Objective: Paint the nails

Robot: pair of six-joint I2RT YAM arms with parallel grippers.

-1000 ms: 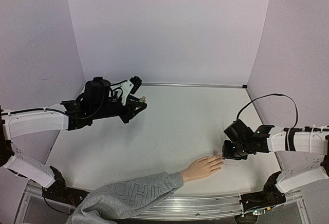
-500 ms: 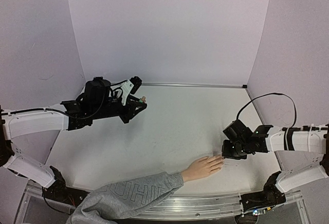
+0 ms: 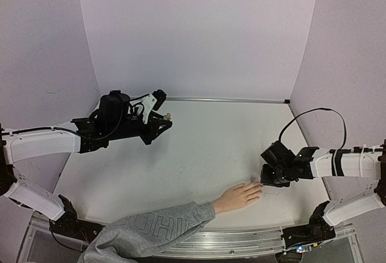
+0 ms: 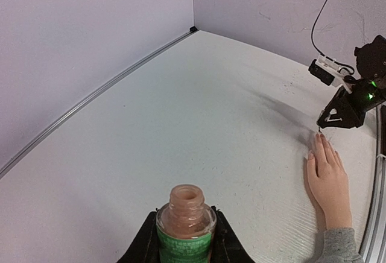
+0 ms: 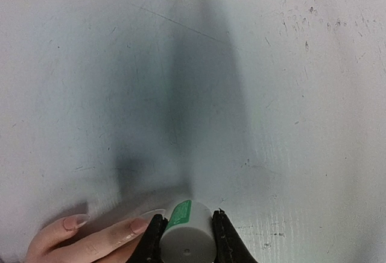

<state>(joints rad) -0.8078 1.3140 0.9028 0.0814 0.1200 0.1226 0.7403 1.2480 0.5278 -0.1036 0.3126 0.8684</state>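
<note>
The flesh-coloured mannequin hand [image 3: 238, 196] with a grey sleeve [image 3: 151, 230] lies palm down at the near table edge. Its pale nails [image 5: 140, 225] show at the bottom left of the right wrist view. My right gripper [image 3: 265, 180] is shut on a white cap with a green label [image 5: 187, 239], right at the fingertips. The brush under the cap is hidden. My left gripper [image 3: 164, 118] is shut on an open polish bottle with a green label [image 4: 186, 221], held above the far left of the table. The hand [image 4: 329, 181] also shows in the left wrist view.
The white tabletop [image 3: 211, 148] is enclosed by pale purple walls at the back and both sides. A metal rail [image 3: 229, 245] runs along the near edge. A black cable [image 3: 313, 115] loops above the right arm.
My right gripper has shifted very slightly at the mannequin's fingertips. The left arm and the bottle have not moved.
</note>
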